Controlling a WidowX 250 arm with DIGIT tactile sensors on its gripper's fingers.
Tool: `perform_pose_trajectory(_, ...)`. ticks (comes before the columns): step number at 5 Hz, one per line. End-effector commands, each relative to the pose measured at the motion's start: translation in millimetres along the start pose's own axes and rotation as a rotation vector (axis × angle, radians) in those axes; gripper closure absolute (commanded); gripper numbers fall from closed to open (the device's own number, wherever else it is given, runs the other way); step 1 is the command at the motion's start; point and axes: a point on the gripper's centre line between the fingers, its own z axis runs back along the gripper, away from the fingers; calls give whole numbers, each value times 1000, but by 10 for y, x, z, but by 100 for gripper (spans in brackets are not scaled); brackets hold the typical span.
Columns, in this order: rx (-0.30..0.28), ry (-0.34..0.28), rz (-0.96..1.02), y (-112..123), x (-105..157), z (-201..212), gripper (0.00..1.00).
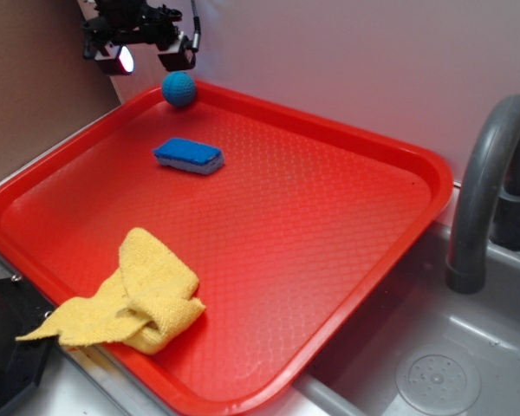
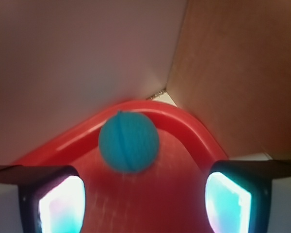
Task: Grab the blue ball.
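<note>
Pale wall and a brown panel meet behind a red tray (image 1: 347, 260) set beside a grey sink (image 1: 433, 373) and its faucet (image 1: 481, 191). At the tray's far corner, close against the raised rim, sits the ball (image 1: 179, 88), small, teal-blue and knitted. My pincer (image 1: 149, 59) hangs just above and slightly to its side, jaws spread wide and holding nothing; in the wrist view the ball (image 2: 129, 141) lies ahead of and between my two fingers (image 2: 58, 204), not yet enclosed. A blue sponge (image 1: 189, 156) lies flat nearer the tray's middle, well apart from the ball, and a crumpled yellow cloth (image 1: 143, 299) drapes over the near edge. As I judge it, the grab is still at the approach stage. The risks come from the ball's shape and its place: a round thing may roll off if one finger touches it first, and the rim beside it could catch a fingertip on the way down or leave too little room to close squarely. Closing too high would pinch only the ball's crown and squeeze it out.
</note>
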Motion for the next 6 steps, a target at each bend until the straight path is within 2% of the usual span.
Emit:
perform_pose_trajectory(1, 2, 31, -56, -111, 151, -250, 0)
perform_pose_trajectory(2, -13, 87, -86, -257, 99, -431, 0)
perform_pose_trajectory(3, -80, 98, -121, -367, 88, -486, 6)
perform_pose_trajectory(4, -81, 84, -141, -404, 77, -466, 100)
perform_pose_trajectory(5, -79, 79, -160, -442, 45, -438, 100)
perform_pose_trajectory(6, -140, 75, -166, -605, 22, -390, 100)
